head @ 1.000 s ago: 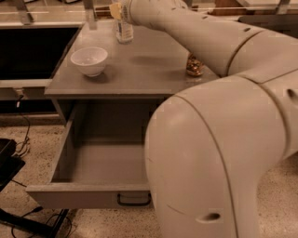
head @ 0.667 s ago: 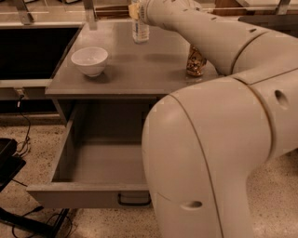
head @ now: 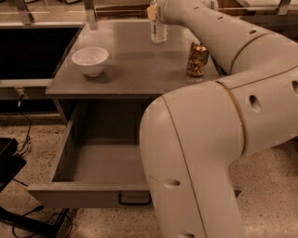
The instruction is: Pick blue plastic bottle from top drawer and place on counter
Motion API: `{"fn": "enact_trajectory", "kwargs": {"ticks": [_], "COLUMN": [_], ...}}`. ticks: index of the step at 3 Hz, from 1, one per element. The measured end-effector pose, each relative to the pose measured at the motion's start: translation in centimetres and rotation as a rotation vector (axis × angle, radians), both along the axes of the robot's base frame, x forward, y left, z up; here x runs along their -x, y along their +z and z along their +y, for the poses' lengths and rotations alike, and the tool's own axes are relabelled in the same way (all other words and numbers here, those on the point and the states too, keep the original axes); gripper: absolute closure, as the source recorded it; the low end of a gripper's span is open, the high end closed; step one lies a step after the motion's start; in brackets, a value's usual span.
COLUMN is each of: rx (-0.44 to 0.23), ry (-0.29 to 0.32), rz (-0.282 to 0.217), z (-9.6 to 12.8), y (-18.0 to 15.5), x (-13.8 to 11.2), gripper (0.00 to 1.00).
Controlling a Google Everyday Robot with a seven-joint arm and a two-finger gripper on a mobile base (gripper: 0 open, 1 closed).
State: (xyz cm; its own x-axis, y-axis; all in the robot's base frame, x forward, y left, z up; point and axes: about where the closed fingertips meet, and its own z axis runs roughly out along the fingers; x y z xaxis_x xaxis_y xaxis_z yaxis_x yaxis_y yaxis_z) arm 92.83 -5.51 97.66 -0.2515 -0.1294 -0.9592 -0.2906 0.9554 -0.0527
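The top drawer (head: 84, 195) stands open and empty at lower left. On the counter (head: 130, 69) above it, a white bowl (head: 90, 60) sits at left. The blue plastic bottle (head: 159, 31) is held upright above the counter, top centre. The gripper (head: 154, 11) is at the bottle's upper part; it grips the bottle. A gold can (head: 197, 59) stands to the right.

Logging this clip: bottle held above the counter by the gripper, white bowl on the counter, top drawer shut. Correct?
No: the top drawer is pulled open, per the camera view. The gripper holding the blue plastic bottle, bowl and counter are as stated.
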Motion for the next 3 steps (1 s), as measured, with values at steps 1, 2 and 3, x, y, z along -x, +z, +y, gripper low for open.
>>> {"fn": "enact_trajectory", "kwargs": {"ticks": [1,2,3], "rx": [0.026,0.023,0.019], "ry": [0.011,0.044,0.041], "rz": [0.013,-0.019,-0.019], "z": [0.3,2.7,3.4], "y": [-0.7,-1.4,-2.2], "x": [-1.0,-2.7,-2.9], "gripper": [1.0,1.0,1.0]}}
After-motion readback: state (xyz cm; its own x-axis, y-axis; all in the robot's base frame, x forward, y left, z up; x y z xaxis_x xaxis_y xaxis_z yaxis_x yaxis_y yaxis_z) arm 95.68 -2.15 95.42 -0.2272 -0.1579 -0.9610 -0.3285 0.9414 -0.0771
